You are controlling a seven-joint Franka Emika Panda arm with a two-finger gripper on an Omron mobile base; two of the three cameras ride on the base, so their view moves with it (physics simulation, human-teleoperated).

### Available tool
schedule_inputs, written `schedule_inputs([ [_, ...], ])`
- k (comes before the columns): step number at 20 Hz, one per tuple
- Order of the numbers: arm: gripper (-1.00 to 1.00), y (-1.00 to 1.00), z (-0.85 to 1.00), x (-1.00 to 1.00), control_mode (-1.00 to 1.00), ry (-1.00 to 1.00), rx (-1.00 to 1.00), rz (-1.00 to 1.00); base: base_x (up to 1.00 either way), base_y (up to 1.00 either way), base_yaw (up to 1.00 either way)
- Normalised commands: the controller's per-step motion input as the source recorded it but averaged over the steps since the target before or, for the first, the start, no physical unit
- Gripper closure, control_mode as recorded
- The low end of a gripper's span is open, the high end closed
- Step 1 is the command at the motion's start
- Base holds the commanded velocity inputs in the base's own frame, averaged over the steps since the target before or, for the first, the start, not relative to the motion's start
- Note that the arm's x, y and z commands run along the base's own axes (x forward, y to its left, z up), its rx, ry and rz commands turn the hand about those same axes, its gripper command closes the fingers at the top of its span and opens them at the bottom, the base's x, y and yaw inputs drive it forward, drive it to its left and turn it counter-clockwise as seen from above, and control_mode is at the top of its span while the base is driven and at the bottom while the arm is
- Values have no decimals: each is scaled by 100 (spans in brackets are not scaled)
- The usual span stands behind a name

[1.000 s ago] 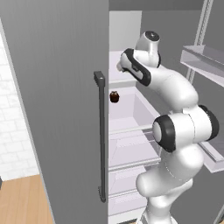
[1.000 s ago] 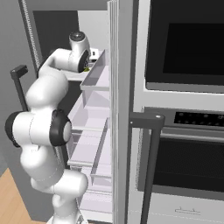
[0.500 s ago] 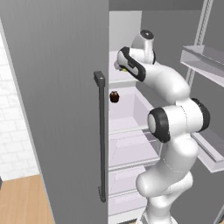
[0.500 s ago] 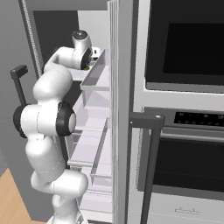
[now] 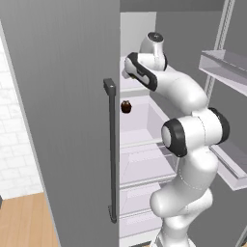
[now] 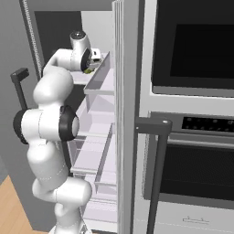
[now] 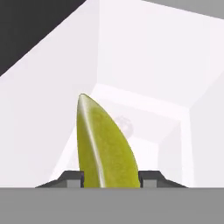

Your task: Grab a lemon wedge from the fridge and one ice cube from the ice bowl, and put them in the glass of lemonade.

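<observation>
Hand (image 7: 109,178) now narrows from wide open around the wedge (image 7: 105,144) in the fridge (image 5: 67,120); grip looks nearly made, not yet certain.

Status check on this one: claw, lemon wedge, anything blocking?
Claw up inside the fridge, fingertips flanking the lemon wedge; firm grip not confirmed. Small dark brown round thing on a lower shelf, clear of it. Nothing blocking.

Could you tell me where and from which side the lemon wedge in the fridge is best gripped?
Across its thick lower body, coming along its length: in the hand view the lemon wedge tapers to a thin tip, and the gripper already flanks its broad part.
</observation>
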Motion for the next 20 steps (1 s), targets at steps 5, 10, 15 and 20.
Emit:
schedule_inputs([
  [5, 100, -23, -29, -74, -100, -3, 0, -7, 0, 0, 0],
  [10, 100, 0, -32, -100, -100, -10, 0, -15, 0, 0, 0],
  [15, 100, 0, -7, -100, -100, -16, 0, -21, 0, 0, 0],
  [20, 100, -4, 0, -100, -100, -14, 2, -22, 0, 0, 0],
])
